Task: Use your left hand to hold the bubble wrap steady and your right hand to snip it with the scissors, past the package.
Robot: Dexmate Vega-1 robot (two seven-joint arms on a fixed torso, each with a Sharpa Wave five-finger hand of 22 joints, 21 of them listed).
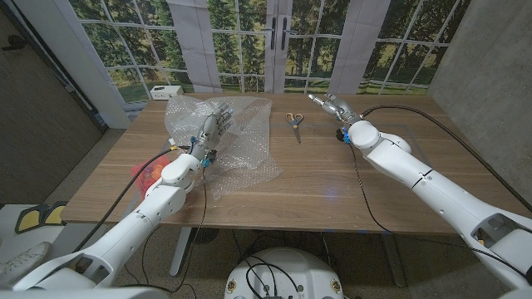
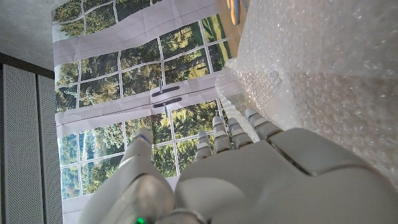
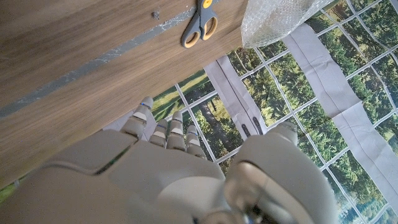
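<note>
A crumpled sheet of clear bubble wrap [image 1: 237,137] covers the table's left-middle, and only the table top shows through it. My left hand [image 1: 214,129] reaches over the wrap with its fingers [image 2: 217,134] stretched out, holding nothing. Scissors with orange-lined grey handles [image 1: 294,121] lie on the bare wood just right of the wrap, and they also appear in the right wrist view [image 3: 200,25]. My right hand [image 1: 328,104] hovers near the far edge, right of the scissors, its fingers [image 3: 168,134] extended and empty.
A white box [image 1: 166,91] stands at the table's far left corner. Something pink and red [image 1: 150,173] sits at the table's left edge beside my left forearm. Black cables run along both arms. Bare wood [image 1: 332,183] spreads across the front and right.
</note>
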